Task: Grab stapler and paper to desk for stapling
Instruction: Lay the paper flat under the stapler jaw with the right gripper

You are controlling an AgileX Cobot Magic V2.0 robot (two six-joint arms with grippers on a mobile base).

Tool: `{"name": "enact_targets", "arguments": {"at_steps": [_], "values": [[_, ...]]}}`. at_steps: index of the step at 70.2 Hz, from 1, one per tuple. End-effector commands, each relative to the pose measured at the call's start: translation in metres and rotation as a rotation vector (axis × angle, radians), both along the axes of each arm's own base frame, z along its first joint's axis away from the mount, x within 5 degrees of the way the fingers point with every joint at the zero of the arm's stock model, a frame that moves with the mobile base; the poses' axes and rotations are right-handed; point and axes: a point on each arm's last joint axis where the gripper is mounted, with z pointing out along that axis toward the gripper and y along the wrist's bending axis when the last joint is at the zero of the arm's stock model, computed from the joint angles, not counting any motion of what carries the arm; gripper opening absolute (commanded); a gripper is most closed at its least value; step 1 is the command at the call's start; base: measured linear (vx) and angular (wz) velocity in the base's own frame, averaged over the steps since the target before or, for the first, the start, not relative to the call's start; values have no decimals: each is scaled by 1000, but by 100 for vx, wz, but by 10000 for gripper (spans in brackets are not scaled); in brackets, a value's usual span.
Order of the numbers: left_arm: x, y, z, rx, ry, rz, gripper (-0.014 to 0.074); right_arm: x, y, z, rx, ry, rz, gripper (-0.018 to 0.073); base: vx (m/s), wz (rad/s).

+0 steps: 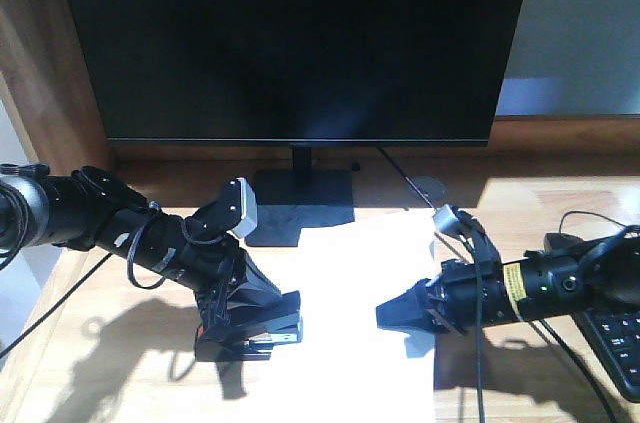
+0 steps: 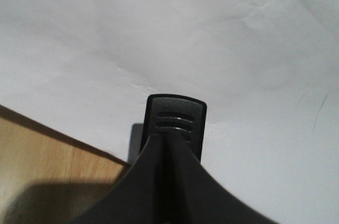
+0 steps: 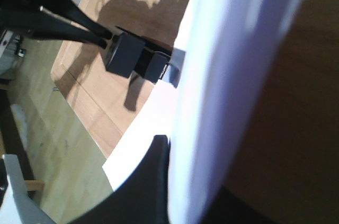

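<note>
Office: monitor point(image 1: 300, 43), keyboard point(image 1: 622, 345), wood desk point(image 1: 110, 368)

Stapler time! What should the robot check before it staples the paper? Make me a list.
1. Left gripper clamps the stapler: ok.
2. Paper lies flat on the desk: no.
3. Stapler nose sits over the paper's edge: ok.
4. Paper is inside the stapler's mouth: cannot tell.
5. Right gripper is steadying the paper: cannot tell.
</note>
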Motion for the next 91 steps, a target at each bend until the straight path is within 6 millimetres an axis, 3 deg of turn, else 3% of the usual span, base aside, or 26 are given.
{"name": "enact_targets", "arguments": {"at_steps": [1, 23, 91], "values": [[1, -4, 27, -69, -38, 19, -6, 10, 6, 12, 94, -1, 16, -2, 0, 0], [1, -4, 27, -69, -38, 19, -6, 27, 11, -5, 172, 97, 35, -2, 0, 0], [1, -4, 27, -69, -38, 19, -6, 31, 11, -15, 184, 131, -15, -2, 0, 0]]}}
